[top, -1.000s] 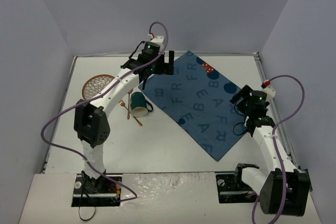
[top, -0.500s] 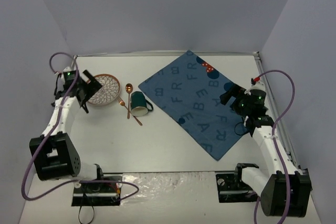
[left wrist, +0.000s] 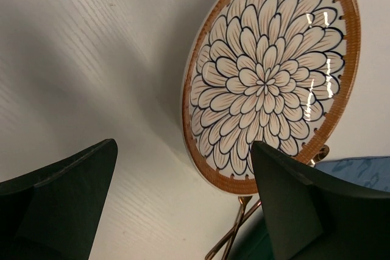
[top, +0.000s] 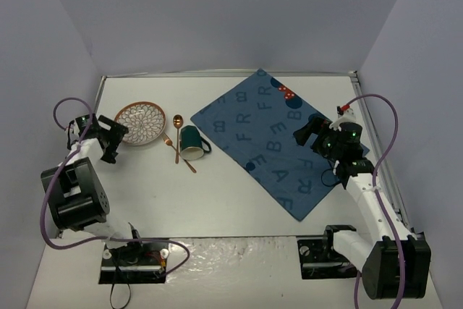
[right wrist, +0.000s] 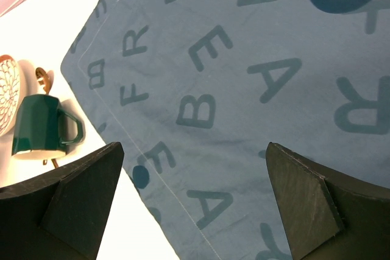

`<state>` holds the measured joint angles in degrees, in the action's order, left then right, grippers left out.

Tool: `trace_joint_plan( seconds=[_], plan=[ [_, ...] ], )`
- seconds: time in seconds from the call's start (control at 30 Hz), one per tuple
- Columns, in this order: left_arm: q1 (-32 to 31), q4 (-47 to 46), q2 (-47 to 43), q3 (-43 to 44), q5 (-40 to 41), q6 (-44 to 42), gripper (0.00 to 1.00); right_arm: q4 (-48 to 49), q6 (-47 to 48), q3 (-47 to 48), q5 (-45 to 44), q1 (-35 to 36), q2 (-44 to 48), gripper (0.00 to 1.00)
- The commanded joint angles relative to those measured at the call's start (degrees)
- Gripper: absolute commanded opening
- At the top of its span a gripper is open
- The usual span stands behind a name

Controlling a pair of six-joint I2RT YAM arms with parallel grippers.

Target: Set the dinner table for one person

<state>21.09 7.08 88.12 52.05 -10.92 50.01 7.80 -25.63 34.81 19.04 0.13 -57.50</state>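
Observation:
On the white dinner table [top: 145, 200] a flower-patterned plate [top: 140, 122] with an orange rim lies at the back left. Beside it lie a copper spoon [top: 177, 135] and a copper fork [top: 179, 154], crossing, next to a dark green mug [top: 193, 142]. A blue cloth mat [top: 278, 139] printed with letters lies skewed at centre right. My left gripper [top: 112, 137] is open and empty just left of the plate [left wrist: 271, 77]. My right gripper [top: 307, 133] is open and empty above the mat's right part [right wrist: 244, 89]; the mug [right wrist: 39, 127] shows at its left.
Grey walls close in the table on three sides. Metal strips [top: 376, 135] edge the table. Both arm bases [top: 333, 247] sit at the near edge, with purple cables [top: 51, 200] looping beside them.

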Motion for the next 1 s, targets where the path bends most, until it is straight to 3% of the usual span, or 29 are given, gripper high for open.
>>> trace_joint_plan(
  seconds=[0.0,0.2,0.47,0.57,0.7,0.97],
  plan=[
    [0.09,-6.02,3.89,4.37,-1.73,2.53,0.86,4.75,0.31,0.65,2.23,0.84,1.6,1.0],
    [-0.09,-8.83,10.86,6.4,-3.19,2.21,0.74,5.01,0.06,0.16,2.24,0.92,1.47,1.0],
    [-0.59,-8.83,16.7,9.53,-3.83,2.54,0.47,5.56,-0.3,0.07,2.31,0.92,0.82,1.0],
    [-0.88,-8.84,16.75,9.43,-4.19,2.94,0.21,5.51,-0.39,0.09,2.23,0.92,1.2,1.0],
    [-0.59,-7.82,14.75,10.12,-4.17,2.79,0.03,5.74,-0.39,0.11,2.39,0.92,0.96,1.0],
    [0.0,-2.6,6.84,15.36,-4.25,1.66,0.0,5.81,-0.65,0.38,4.67,1.01,1.0,1.0]
  ],
)
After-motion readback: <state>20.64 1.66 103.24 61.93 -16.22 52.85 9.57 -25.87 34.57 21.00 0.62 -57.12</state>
